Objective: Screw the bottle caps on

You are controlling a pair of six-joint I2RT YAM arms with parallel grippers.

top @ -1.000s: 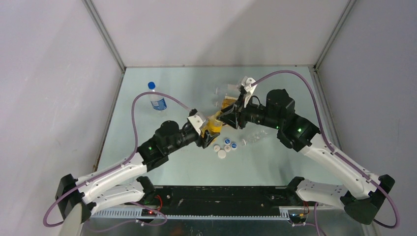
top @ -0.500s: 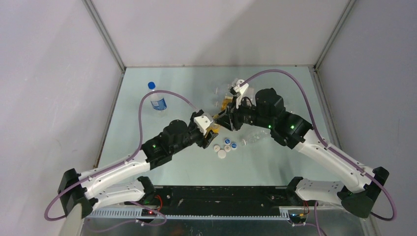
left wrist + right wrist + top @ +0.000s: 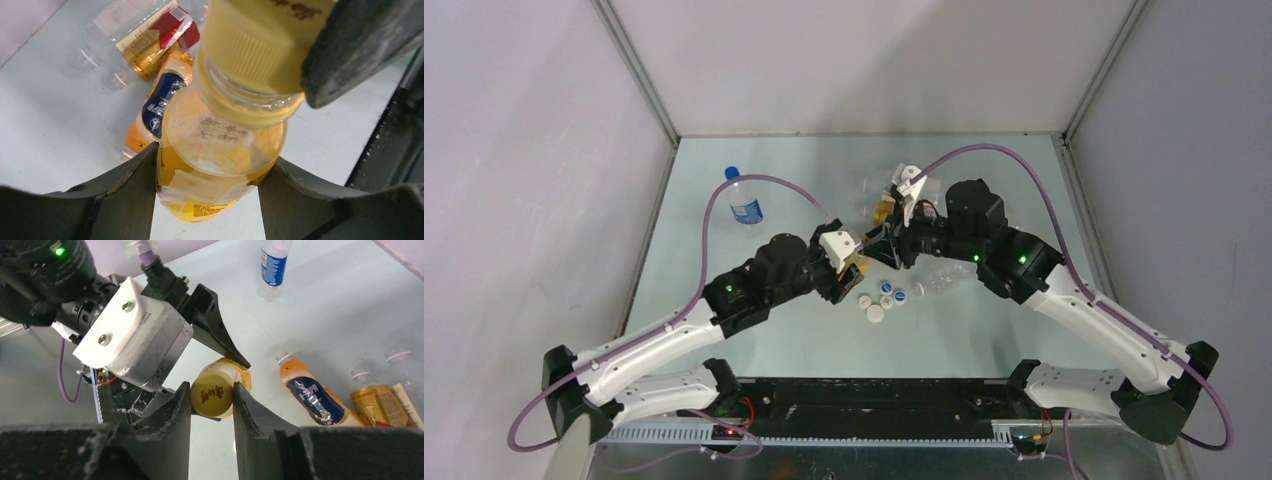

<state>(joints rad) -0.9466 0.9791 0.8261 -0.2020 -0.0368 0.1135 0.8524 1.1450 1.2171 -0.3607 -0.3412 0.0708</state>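
My left gripper (image 3: 214, 160) is shut on the body of an orange-yellow bottle (image 3: 215, 175) and holds it above the table. On the bottle's neck sits a yellow cap (image 3: 250, 45), and my right gripper (image 3: 212, 390) is shut on this cap (image 3: 212, 394) from the sides. In the top view the two grippers meet at the table's middle, left gripper (image 3: 854, 270) and right gripper (image 3: 876, 246). Several loose blue and white bottle caps (image 3: 884, 298) lie just in front of them.
An orange bottle with a dark-blue label (image 3: 310, 395) and one with a gold-and-red label (image 3: 377, 402) lie behind. A clear blue-capped bottle with a blue label (image 3: 744, 205) stands at the far left. A plain clear bottle (image 3: 944, 277) lies under the right arm.
The right gripper has barely moved while gripping the cap. The left gripper has turned a little with the bottle. Both grips are unchanged.
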